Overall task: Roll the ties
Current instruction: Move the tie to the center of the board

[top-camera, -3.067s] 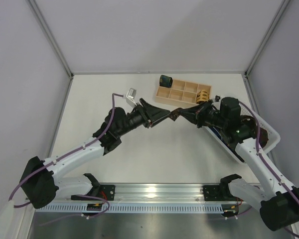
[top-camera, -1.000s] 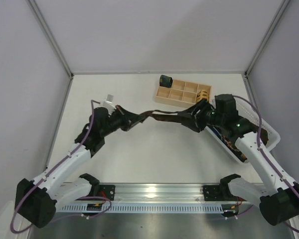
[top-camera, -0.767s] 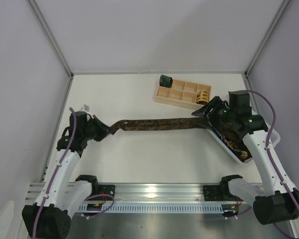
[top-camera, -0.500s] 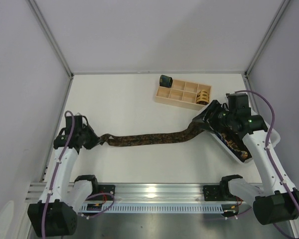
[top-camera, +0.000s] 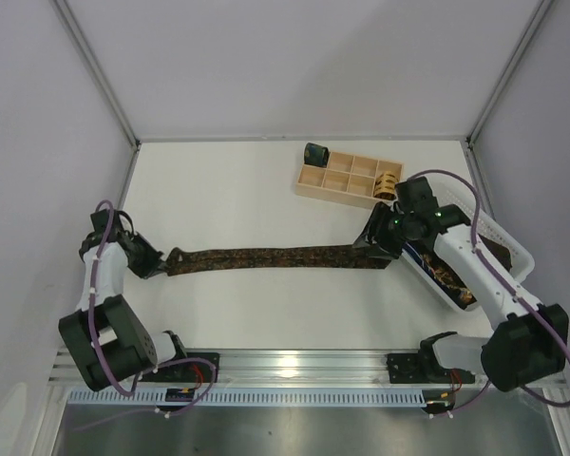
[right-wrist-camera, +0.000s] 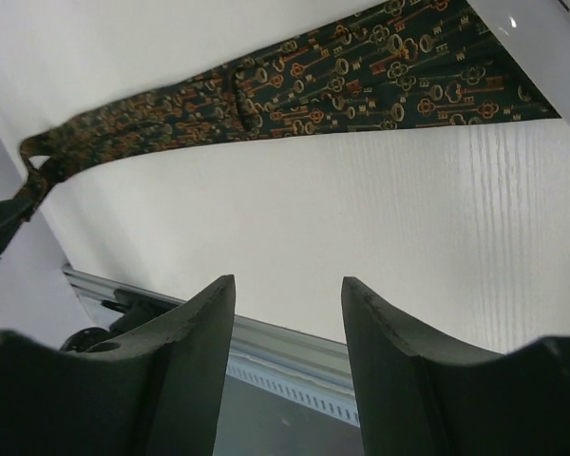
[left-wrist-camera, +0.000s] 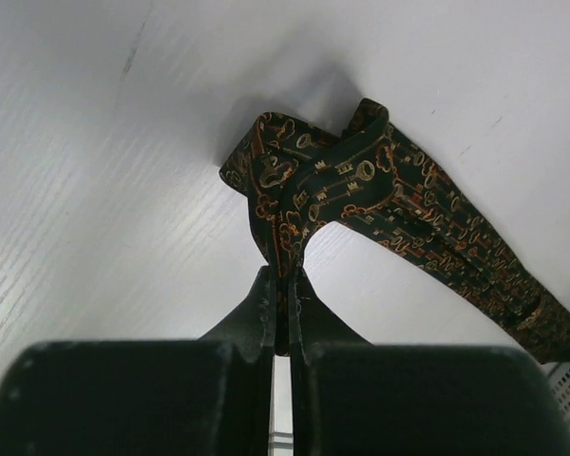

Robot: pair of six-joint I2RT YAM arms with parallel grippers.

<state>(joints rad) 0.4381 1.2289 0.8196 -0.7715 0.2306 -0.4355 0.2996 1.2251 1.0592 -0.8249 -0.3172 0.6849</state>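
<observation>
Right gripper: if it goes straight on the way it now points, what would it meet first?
Probably the bare table, just short of the tie. The right gripper is open with nothing between its jaws. Depth is hard to judge here.

A robotics lab test cell: plain pale grey wall panels [top-camera: 294, 66] in slim aluminium corner posts [top-camera: 95, 71] enclose a white wood-grain tabletop [top-camera: 256, 190] edged by a slotted aluminium mounting rail [top-camera: 304, 365].

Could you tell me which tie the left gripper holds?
The unrolled tie stretched across the table, its end in the left gripper; the coiled ties sit at the tray.
</observation>
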